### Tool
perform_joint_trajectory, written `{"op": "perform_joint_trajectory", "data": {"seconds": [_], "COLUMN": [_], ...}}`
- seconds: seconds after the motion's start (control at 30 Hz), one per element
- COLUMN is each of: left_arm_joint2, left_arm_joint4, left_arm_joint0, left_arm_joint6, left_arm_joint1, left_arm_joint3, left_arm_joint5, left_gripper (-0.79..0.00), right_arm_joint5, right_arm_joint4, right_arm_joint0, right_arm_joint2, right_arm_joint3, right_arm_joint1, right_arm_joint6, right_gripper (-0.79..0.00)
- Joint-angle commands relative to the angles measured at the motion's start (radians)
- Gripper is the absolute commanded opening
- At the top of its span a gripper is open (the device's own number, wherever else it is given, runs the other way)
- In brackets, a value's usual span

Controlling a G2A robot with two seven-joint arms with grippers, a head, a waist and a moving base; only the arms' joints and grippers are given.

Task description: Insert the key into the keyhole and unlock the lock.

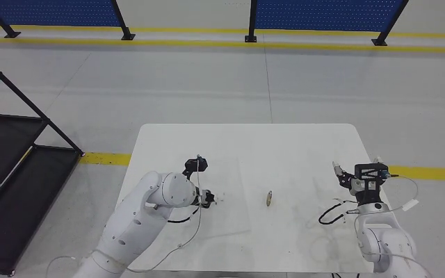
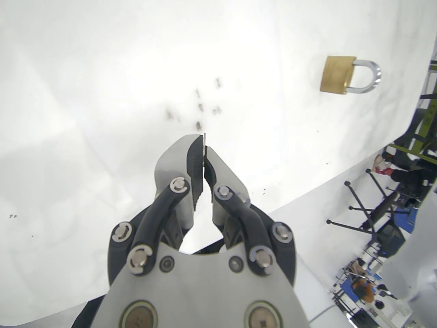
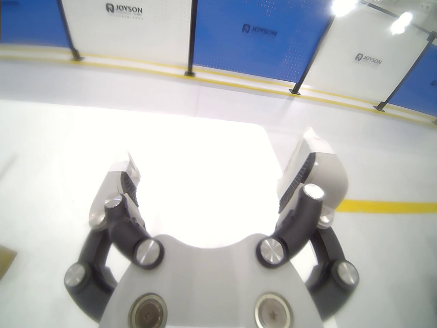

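Note:
A small brass padlock (image 1: 268,199) with a silver shackle stands on its edge near the middle of the white table (image 1: 292,153); the left wrist view shows the padlock (image 2: 338,74) some way beyond my left gripper. My left gripper (image 2: 204,153) is shut on a thin metal key (image 2: 205,145), whose edge sticks out between the dark pads. In the top view my left gripper (image 1: 217,199) sits left of the padlock, low over the table. Near the table's right edge my right gripper (image 1: 338,171) is open; the right wrist view shows the right gripper (image 3: 218,168) with nothing between its fingers.
Small dark specks (image 2: 201,107) mark the table just past the key. Black cables (image 1: 334,212) trail by the right arm. A black rack (image 1: 28,160) stands off the table's left side. Blue and white barriers (image 3: 239,28) line the floor behind.

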Motion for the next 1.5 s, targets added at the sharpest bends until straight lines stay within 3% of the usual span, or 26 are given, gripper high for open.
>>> {"op": "perform_joint_trajectory", "data": {"seconds": [0.0,0.17,0.3,0.53,0.73,0.87,1.33,1.47], "left_arm_joint2": [-0.025,-0.129,-0.25,-0.48,-0.598,-0.632,-0.632,-0.632], "left_arm_joint4": [-0.016,-0.128,-0.302,-0.675,-0.955,-1.115,-1.115,-1.115], "left_arm_joint0": [0.013,0.058,0.11,0.216,0.268,0.254,0.254,0.254], "left_arm_joint6": [-0.007,-0.016,0.007,0.022,-0.015,-0.104,-0.104,-0.104], "left_arm_joint1": [0.005,0.018,0.025,0.035,0.04,0.045,0.045,0.045], "left_arm_joint3": [-0.025,-0.105,-0.106,-0.029,0.064,0.148,0.148,0.148], "left_arm_joint5": [-0.007,-0.019,-0.07,-0.259,-0.381,-0.444,-0.444,-0.444], "left_gripper": [-0.785,-0.785,-0.785,-0.785,-0.785,-0.785,-0.785,-0.785], "right_arm_joint5": [0.0,0.0,0.0,0.0,0.0,0.0,0.0,-0.054], "right_arm_joint4": [0.0,0.0,0.0,0.0,0.0,0.0,0.0,0.029], "right_arm_joint0": [0.0,0.0,0.0,0.0,0.0,0.0,0.0,0.0], "right_arm_joint2": [0.0,0.0,0.0,0.0,0.0,0.0,0.0,-0.051], "right_arm_joint3": [0.0,0.0,0.0,0.0,0.0,0.0,0.0,0.006], "right_arm_joint1": [0.0,0.0,0.0,0.0,0.0,0.0,0.0,-0.003], "right_arm_joint6": [0.0,0.0,0.0,0.0,0.0,0.0,0.0,0.124], "right_gripper": [0.0,0.0,0.0,0.0,0.0,0.0,0.0,0.0]}}
